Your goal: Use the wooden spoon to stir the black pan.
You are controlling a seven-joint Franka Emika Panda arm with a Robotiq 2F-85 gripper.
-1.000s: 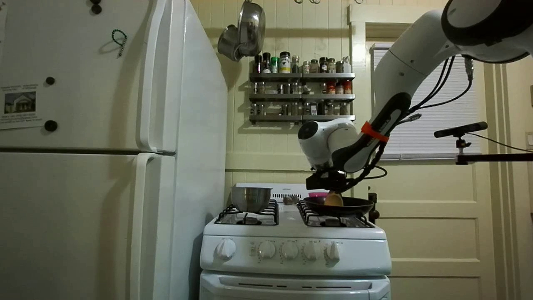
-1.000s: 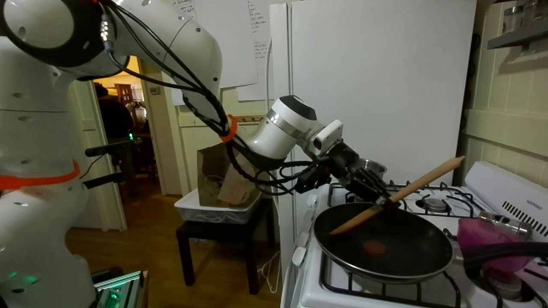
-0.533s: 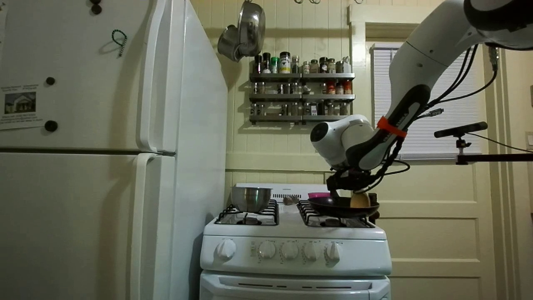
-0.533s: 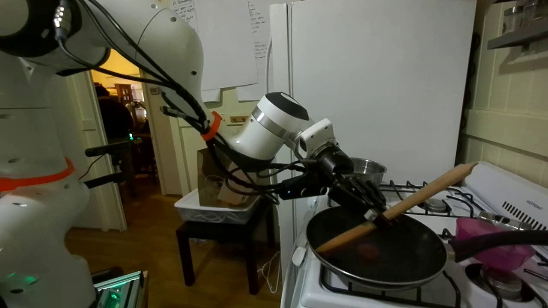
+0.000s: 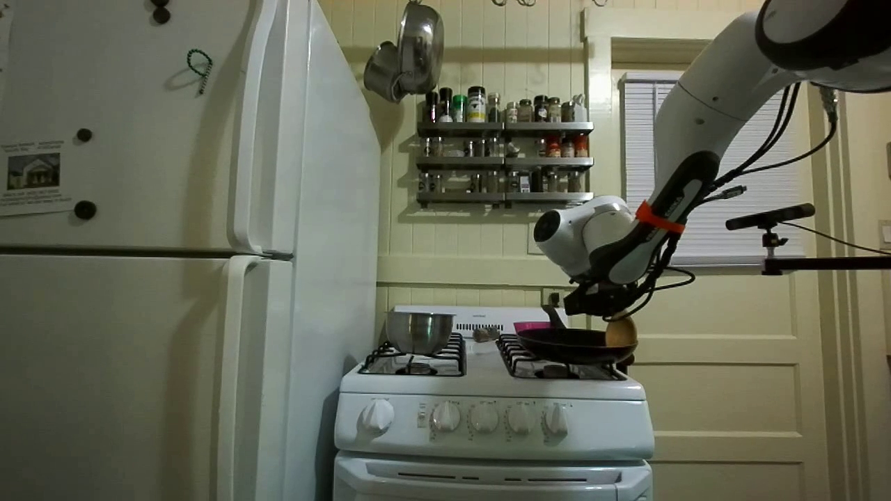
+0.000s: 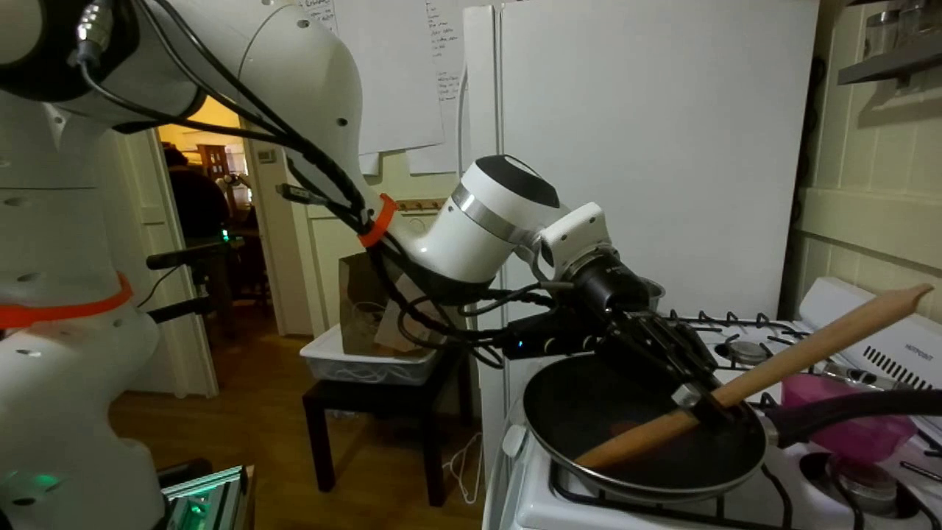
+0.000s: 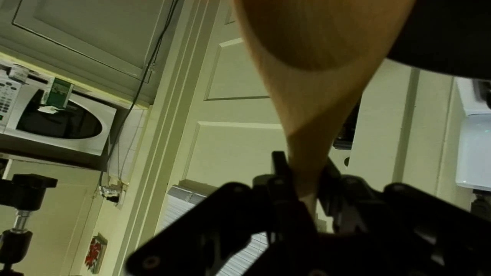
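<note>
The wooden spoon (image 6: 817,346) is tan, its handle tilted up over the stove and its head down in the black pan (image 6: 563,405). My gripper (image 6: 706,403) is shut around the spoon between head and handle, over the pan. In an exterior view the spoon head (image 5: 621,332) is at the right side of the pan (image 5: 557,348). In the wrist view the spoon (image 7: 310,99) runs up from between my fingers (image 7: 305,178), and part of the pan (image 7: 448,42) shows at upper right. I cannot tell if the head touches the pan's floor.
A shiny steel pot (image 5: 420,334) stands on the left burners of the white stove (image 5: 494,424). A pink bowl (image 6: 868,445) sits behind the pan's handle (image 6: 854,412). A tall white fridge (image 6: 655,147) stands beside the stove. Spice shelves (image 5: 505,163) hang on the wall.
My gripper has carried the spoon to the right in an exterior view. The pan has shifted slightly and its handle has swung a little.
</note>
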